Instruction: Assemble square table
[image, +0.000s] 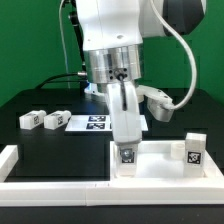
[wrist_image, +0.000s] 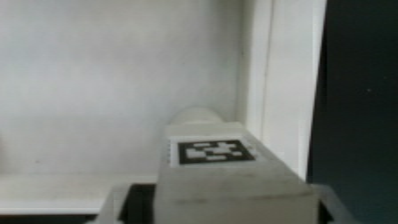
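The square table's white slab (image: 160, 165) lies at the front right of the black table. One tagged white leg (image: 193, 150) stands upright at the slab's corner on the exterior view's right. My gripper (image: 125, 108) is shut on another white leg (image: 127, 135) and holds it upright, with its tagged lower end over the slab's corner on the exterior view's left. I cannot tell if the leg is seated. In the wrist view the held leg (wrist_image: 217, 165) points from my gripper (wrist_image: 222, 208) to the slab (wrist_image: 107, 90). Two loose legs (image: 30, 119) (image: 57, 120) lie at the exterior view's left.
The marker board (image: 95, 123) lies flat behind the gripper. A low white border wall (image: 20, 162) runs along the front and the exterior view's left. In the wrist view the black table (wrist_image: 365, 100) shows beside the slab's edge.
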